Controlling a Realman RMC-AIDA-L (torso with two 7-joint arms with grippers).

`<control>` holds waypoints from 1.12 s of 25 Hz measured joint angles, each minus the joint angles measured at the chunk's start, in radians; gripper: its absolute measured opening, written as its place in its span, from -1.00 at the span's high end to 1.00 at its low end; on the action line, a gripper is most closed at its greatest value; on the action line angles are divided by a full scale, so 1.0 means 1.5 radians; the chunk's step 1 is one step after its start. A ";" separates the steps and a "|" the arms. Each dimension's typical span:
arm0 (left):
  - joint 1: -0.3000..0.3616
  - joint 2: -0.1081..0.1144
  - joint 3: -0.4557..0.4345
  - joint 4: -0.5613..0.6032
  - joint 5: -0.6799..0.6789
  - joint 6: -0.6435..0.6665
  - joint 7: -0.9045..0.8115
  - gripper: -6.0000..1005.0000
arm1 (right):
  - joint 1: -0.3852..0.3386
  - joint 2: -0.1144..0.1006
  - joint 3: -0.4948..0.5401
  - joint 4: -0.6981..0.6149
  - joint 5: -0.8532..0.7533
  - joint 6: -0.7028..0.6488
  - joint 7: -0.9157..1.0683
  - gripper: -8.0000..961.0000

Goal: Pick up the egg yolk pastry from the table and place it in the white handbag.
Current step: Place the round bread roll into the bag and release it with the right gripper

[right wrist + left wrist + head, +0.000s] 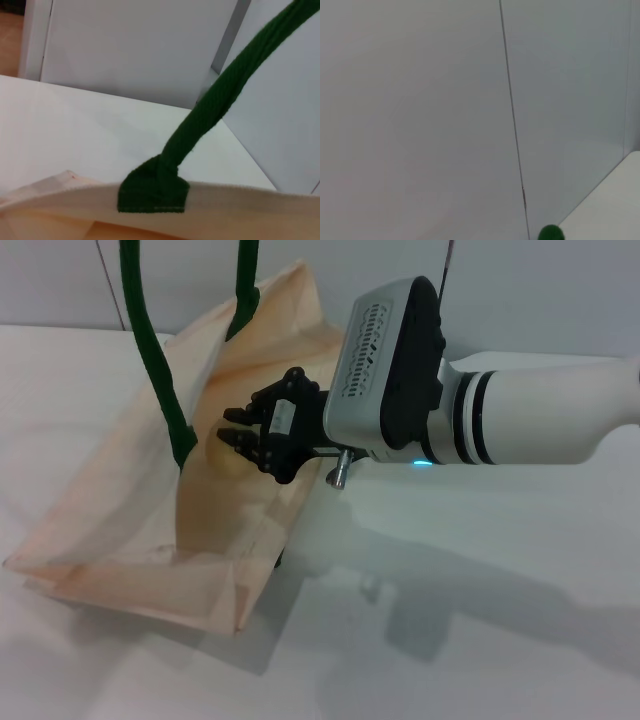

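Note:
The white handbag [120, 530] stands on the table with its mouth open toward my right arm, and its dark green handles [155, 355] rise out of the top of the head view. My right gripper [228, 425] reaches into that mouth, its black fingers nearly closed. Just under the lower finger a pale yellow rounded shape, the egg yolk pastry [227, 463], rests against the inner wall. The right wrist view shows the bag's rim [240, 197] and one green handle [215, 110] up close. A green tip of handle [551, 233] shows in the left wrist view; my left gripper is out of sight.
The white table [480, 640] stretches in front of and to the right of the bag. A grey panelled wall [60, 280] stands behind it. My right arm's white forearm [540, 420] spans the right half of the head view above the table.

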 joint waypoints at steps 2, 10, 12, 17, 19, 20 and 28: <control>0.000 0.000 0.001 0.000 0.000 0.001 0.000 0.77 | 0.003 0.000 -0.002 -0.006 0.000 -0.001 0.000 0.67; 0.000 0.000 0.001 -0.002 0.000 0.001 0.000 0.77 | 0.012 0.002 -0.006 -0.022 0.025 -0.018 0.000 0.41; 0.000 0.000 0.001 -0.002 0.000 0.001 0.001 0.77 | 0.012 0.002 -0.006 -0.022 0.026 -0.018 0.000 0.34; 0.001 0.000 0.001 -0.002 0.000 0.001 0.001 0.77 | 0.016 0.001 -0.005 -0.027 0.027 -0.018 0.001 0.00; 0.001 0.000 0.001 -0.002 0.002 0.001 0.001 0.77 | 0.019 0.001 -0.003 -0.033 0.030 -0.019 0.002 -0.17; 0.002 0.000 0.001 -0.003 0.004 0.001 0.001 0.77 | 0.019 0.001 -0.001 -0.034 0.032 -0.019 0.002 -0.20; 0.016 0.000 0.001 -0.011 0.009 0.007 0.005 0.77 | -0.030 -0.008 0.105 -0.037 0.022 -0.019 0.006 -0.34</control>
